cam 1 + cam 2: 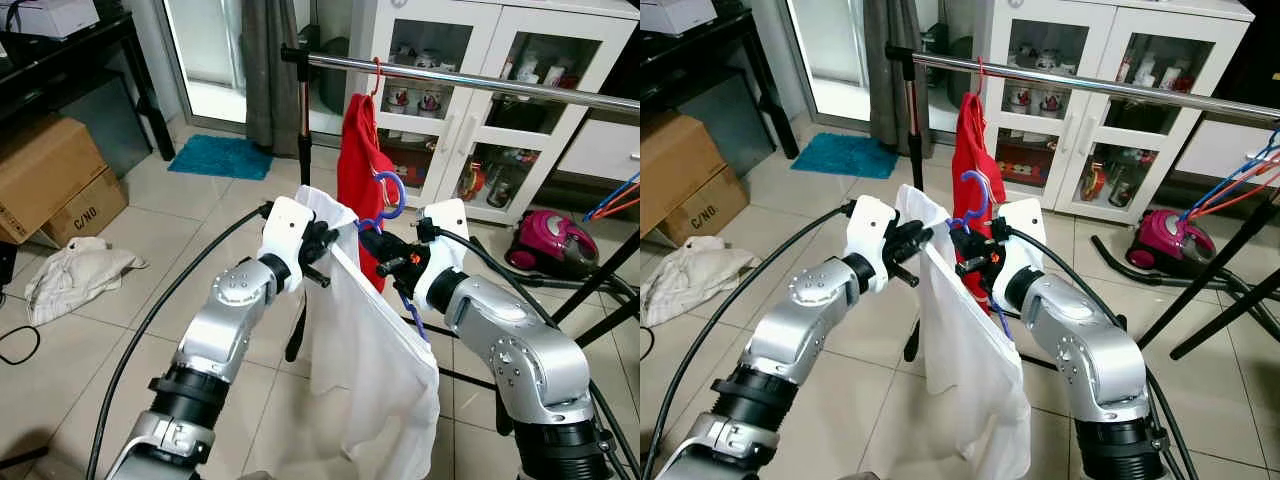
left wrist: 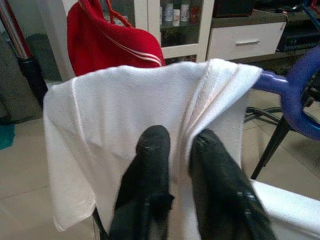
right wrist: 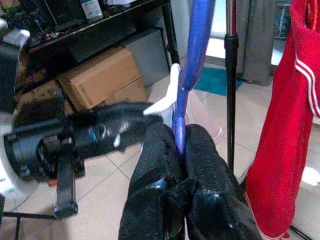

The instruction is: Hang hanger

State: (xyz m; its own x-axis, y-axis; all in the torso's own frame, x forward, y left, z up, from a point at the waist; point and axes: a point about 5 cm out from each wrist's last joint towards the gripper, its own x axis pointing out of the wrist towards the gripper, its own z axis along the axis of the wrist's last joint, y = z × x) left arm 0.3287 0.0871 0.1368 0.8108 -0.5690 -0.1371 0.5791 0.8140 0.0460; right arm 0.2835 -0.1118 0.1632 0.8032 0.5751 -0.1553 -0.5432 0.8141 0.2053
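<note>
Hanger (image 1: 390, 200) (one), two hands.

Daylight came from the glass door (image 1: 205, 45), leaving the room evenly bright. The metal rail (image 1: 470, 80) showed glare. Both wrist views were soft, their near fingers blurred.

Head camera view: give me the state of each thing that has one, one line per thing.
blue hanger: held below the rail, not yet hung
white shirt: draped on the blue hanger
left gripper: partly open at the white shirt
right gripper: shut on the blue hanger
red garment: hanging from the rail
rail: horizontal, carrying one hanger
cabinet doors: closed
</note>
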